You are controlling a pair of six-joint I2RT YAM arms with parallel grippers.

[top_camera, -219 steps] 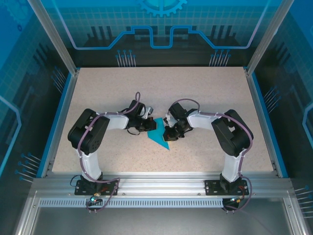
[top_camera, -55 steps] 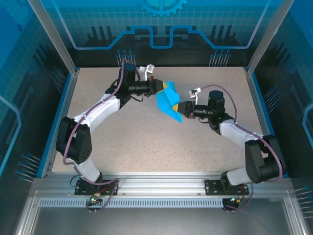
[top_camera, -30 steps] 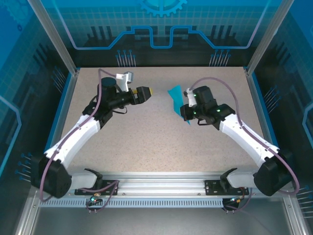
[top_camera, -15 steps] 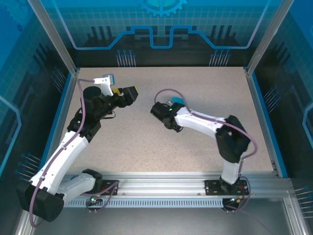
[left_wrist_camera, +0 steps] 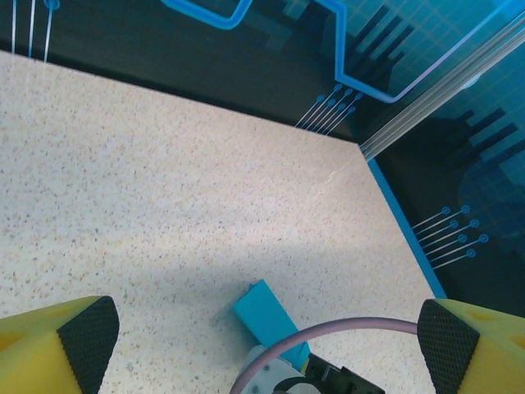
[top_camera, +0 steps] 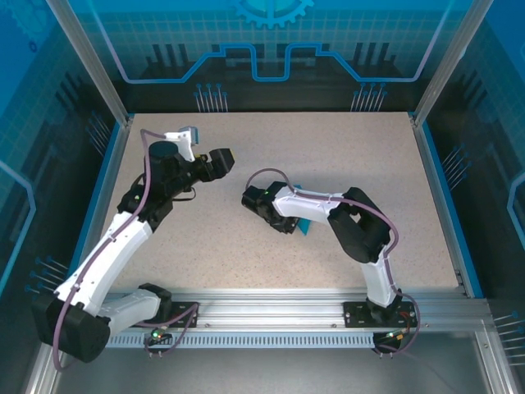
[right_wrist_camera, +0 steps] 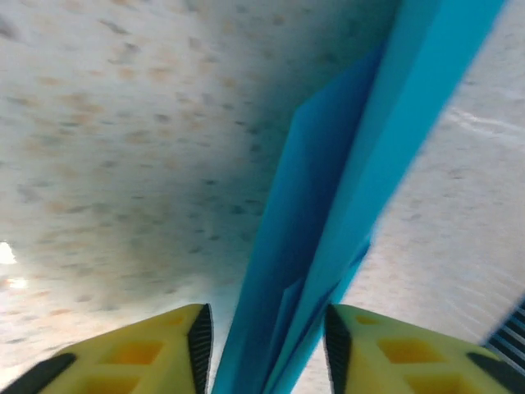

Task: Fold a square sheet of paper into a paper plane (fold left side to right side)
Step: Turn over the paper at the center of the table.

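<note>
The paper plane (right_wrist_camera: 344, 189), teal-blue paper folded into a slim layered dart, runs up and away from between my right gripper's (right_wrist_camera: 262, 345) yellow fingers. The pads stand apart, with a gap beside the paper, close above the speckled table. From above, the right gripper (top_camera: 283, 218) is low at mid-table and a bit of the plane (top_camera: 302, 225) pokes out beneath the arm. In the left wrist view the plane's end (left_wrist_camera: 267, 316) lies on the table by the right wrist. My left gripper (top_camera: 220, 158) hangs wide open and empty, up to the left, its fingertips (left_wrist_camera: 86, 332) far apart.
The speckled table (top_camera: 213, 246) is bordered by a blue rim (top_camera: 98, 205) and dark, blue-patterned walls on metal posts (top_camera: 447, 66). The right arm's purple cable (left_wrist_camera: 344, 328) loops over the plane's far end. Both arm bases sit on the rail (top_camera: 262, 316) at the near edge.
The right arm has shifted the plane a little near mid-table, and its jaws have parted. The left arm has drawn back to the left, opening fully.
</note>
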